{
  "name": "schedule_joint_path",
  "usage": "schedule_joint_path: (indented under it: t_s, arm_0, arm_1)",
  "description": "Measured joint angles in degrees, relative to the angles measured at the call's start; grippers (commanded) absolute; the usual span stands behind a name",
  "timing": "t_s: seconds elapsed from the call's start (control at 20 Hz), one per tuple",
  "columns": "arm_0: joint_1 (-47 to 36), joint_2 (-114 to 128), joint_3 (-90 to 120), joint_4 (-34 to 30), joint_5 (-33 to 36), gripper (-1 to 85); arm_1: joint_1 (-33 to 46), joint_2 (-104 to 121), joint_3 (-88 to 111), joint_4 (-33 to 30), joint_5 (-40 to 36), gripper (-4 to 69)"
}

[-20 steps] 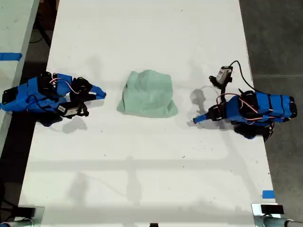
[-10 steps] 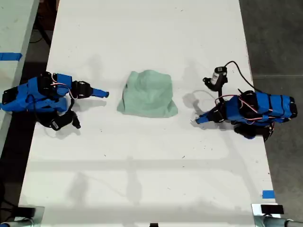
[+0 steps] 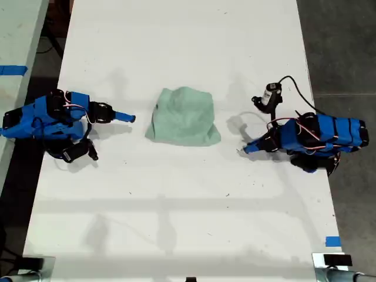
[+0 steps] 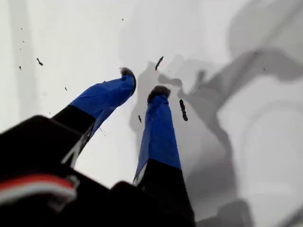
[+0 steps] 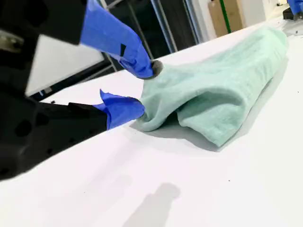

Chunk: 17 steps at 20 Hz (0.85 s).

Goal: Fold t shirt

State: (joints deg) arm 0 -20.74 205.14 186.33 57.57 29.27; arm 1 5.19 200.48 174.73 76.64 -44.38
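Observation:
The pale mint-green t shirt (image 3: 183, 116) lies bunched into a compact, wrinkled heap at the middle of the white table (image 3: 176, 205). My second gripper (image 3: 126, 117) is on the exterior view's left, held low and level and pointing at the shirt a short way off. In the second wrist view this gripper (image 5: 144, 89) is open just in front of the t shirt (image 5: 222, 94), holding nothing. My first gripper (image 3: 244, 150) is on the exterior view's right, tilted down at bare table beside the shirt. The first wrist view shows it (image 4: 142, 81) narrowly open and empty.
Dark floor (image 3: 346, 47) borders the table along the exterior view's right edge. A second pale table (image 3: 17, 35) stands past the exterior view's left edge. A blue tape mark (image 3: 332, 241) sits near the table's front corner on the exterior view's right.
My second gripper's wrist has rolled and its camera swung to the near side, the tip reaching slightly toward the shirt. My first arm's camera shifted a little. The shirt has not moved.

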Motion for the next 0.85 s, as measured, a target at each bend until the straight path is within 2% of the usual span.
schedule_joint_path:
  t_s: [0.85]
  arm_0:
    - [0.0, 0.0, 0.0, 0.0, 0.0, 9.3]
  arm_1:
    - [0.0, 0.0, 0.0, 0.0, 0.0, 6.5]
